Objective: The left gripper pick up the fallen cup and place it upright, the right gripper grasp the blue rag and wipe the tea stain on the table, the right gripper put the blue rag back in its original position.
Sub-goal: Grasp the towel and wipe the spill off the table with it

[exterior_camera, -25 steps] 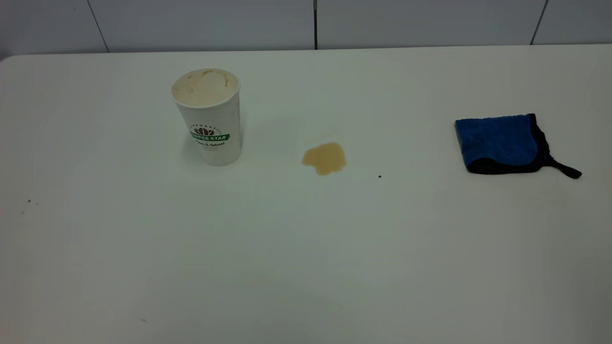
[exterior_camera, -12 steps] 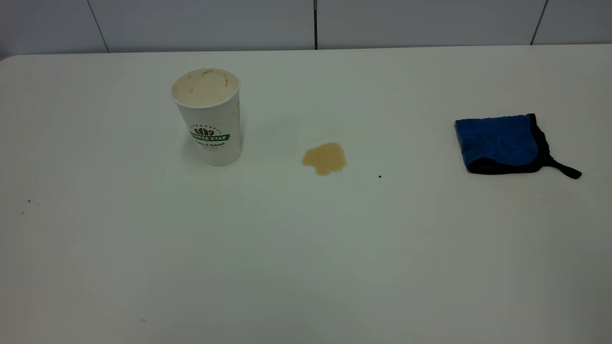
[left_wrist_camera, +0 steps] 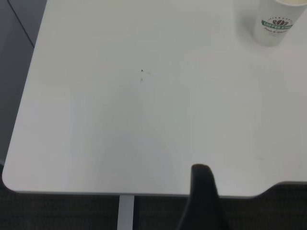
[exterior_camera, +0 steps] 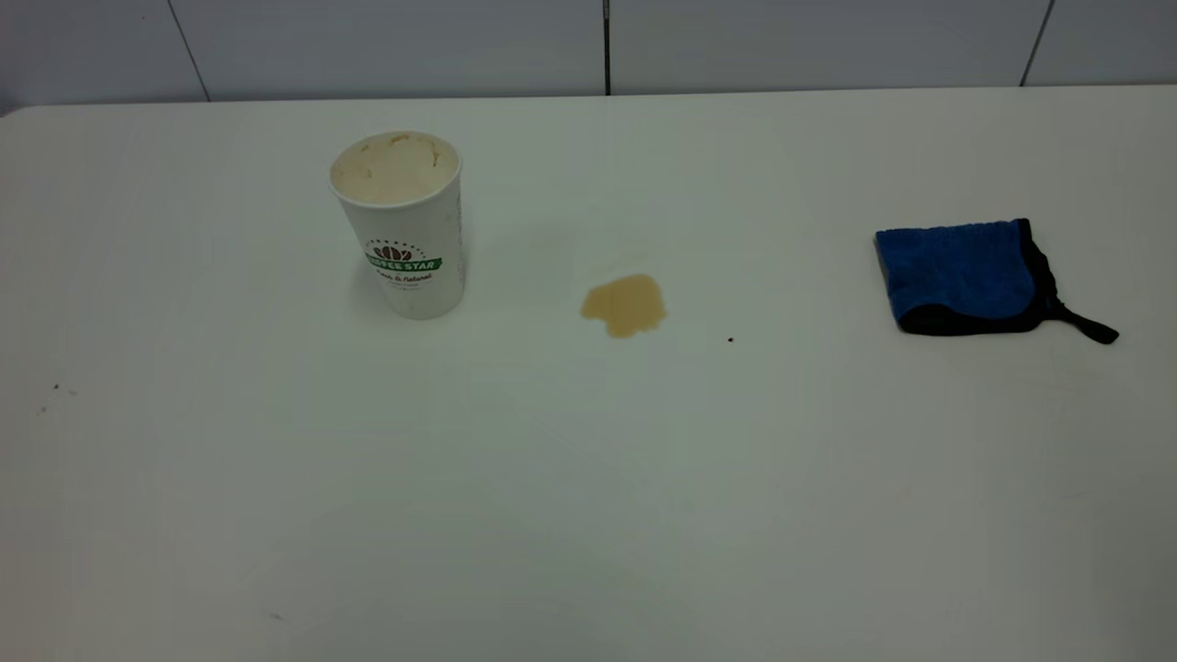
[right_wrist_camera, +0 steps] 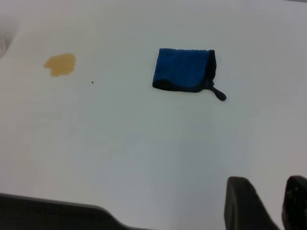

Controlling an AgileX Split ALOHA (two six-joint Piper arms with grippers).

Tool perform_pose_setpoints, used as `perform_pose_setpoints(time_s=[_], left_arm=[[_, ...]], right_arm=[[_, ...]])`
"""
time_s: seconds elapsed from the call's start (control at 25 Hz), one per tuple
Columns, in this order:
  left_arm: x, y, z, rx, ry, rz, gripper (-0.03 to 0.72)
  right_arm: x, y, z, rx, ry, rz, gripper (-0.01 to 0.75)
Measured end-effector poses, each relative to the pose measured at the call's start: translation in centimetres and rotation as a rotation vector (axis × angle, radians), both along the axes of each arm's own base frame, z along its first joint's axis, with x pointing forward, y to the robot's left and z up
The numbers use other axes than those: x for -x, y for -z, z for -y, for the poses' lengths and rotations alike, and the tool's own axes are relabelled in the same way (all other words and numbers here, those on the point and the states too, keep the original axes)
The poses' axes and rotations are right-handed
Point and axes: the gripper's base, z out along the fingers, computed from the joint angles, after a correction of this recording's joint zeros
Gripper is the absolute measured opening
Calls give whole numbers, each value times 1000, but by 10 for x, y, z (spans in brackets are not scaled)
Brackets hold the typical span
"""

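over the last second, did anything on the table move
Nothing visibly moved. The cup stands upright, the tea stain is unwiped, and the rag lies untouched at the table's right side. Neither end effector shows in the exterior view.

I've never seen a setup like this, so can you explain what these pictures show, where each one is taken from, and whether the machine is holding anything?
These are three cameras on a two-armed table robot. The exterior view looks down on the white table: an upright paper cup, a tan tea stain and a folded blue rag, all apart. The other two cameras ride on the arms' wrists. The left gripper hangs by the table's edge, far from the cup. The right gripper is open, with the rag ahead. Neither holds anything.
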Motion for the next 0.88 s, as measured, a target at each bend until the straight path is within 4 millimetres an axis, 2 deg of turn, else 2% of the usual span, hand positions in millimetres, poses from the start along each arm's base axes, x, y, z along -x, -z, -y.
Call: perform_pose_setpoints(time_s=[0.12, 0.28, 0.36, 0.44, 0.52, 0.6, 0.72, 0.88], left_arm=[[0, 0, 0, 0, 0, 0, 584], [0, 0, 0, 0, 0, 0, 584], [0, 0, 0, 0, 0, 0, 584], [0, 0, 0, 0, 0, 0, 584], [0, 0, 0, 0, 0, 0, 584], [0, 0, 0, 0, 0, 0, 584], [0, 0, 0, 0, 0, 0, 584], [0, 0, 0, 0, 0, 0, 584]], right_arm=[[0, 0, 0, -14, 8, -1, 238], [0, -2, 1, -164, 111, 8, 277], [0, -14, 3, -179, 143, 58, 354], [-7, -28, 5, -158, 148, 64, 471], [-26, -43, 7, -127, 144, 25, 621], [-48, -55, 10, -91, 135, -20, 697], [-99, -68, 16, -33, 123, -120, 722], [-166, -64, 24, 28, 115, -212, 720]])
